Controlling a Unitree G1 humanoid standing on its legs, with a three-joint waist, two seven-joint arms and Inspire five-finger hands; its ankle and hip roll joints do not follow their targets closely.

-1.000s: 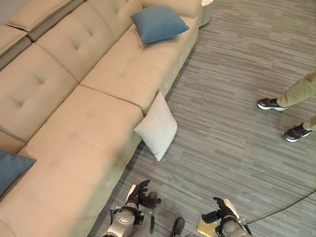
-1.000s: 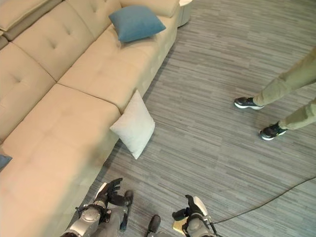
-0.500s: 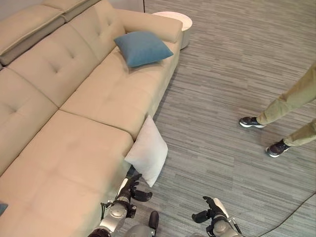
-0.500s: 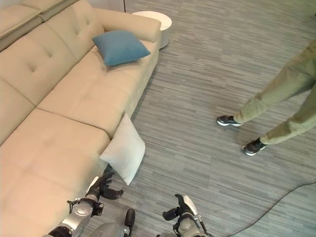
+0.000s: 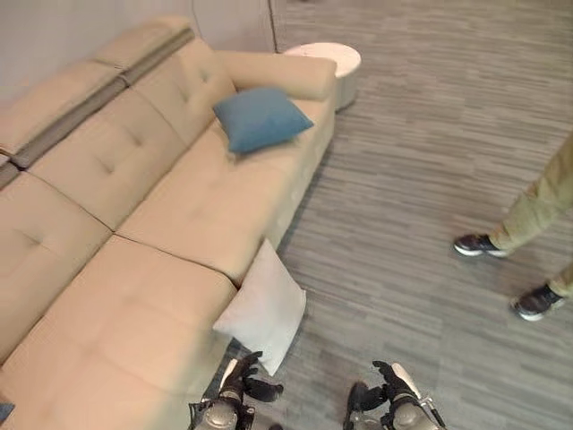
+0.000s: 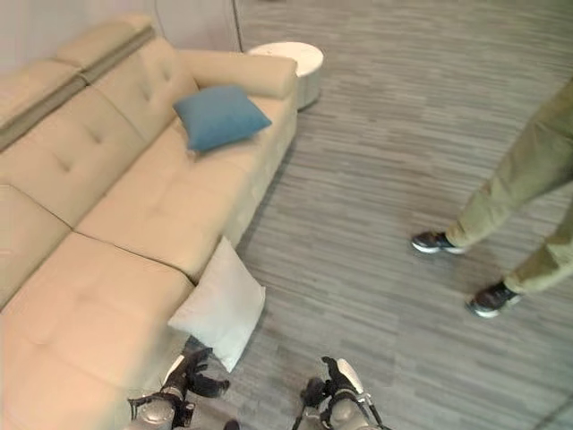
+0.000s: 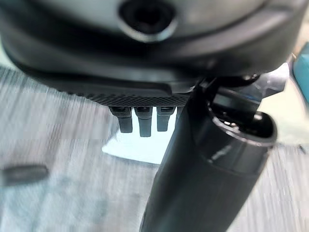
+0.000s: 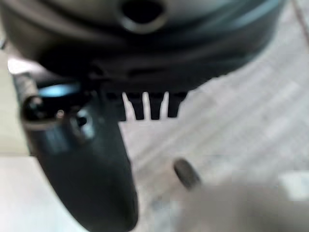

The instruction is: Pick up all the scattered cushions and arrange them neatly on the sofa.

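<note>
Left eye view: white cushion (image 5: 262, 307) on floor against sofa (image 5: 134, 269); left hand (image 5: 242, 383) and right hand (image 5: 392, 392) wide.

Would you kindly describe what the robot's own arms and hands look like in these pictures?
Both arms are silver-grey at the wrist and end in dark hands. The left hand is black with slim black fingers and a white cover on the back. The right hand is likewise black with a white cover on its back. In the wrist views each hand shows a rounded black housing and a thick glossy black thumb.

Three cushions (image 5: 262, 119) (image 5: 261, 307), one sofa (image 5: 134, 269).
</note>
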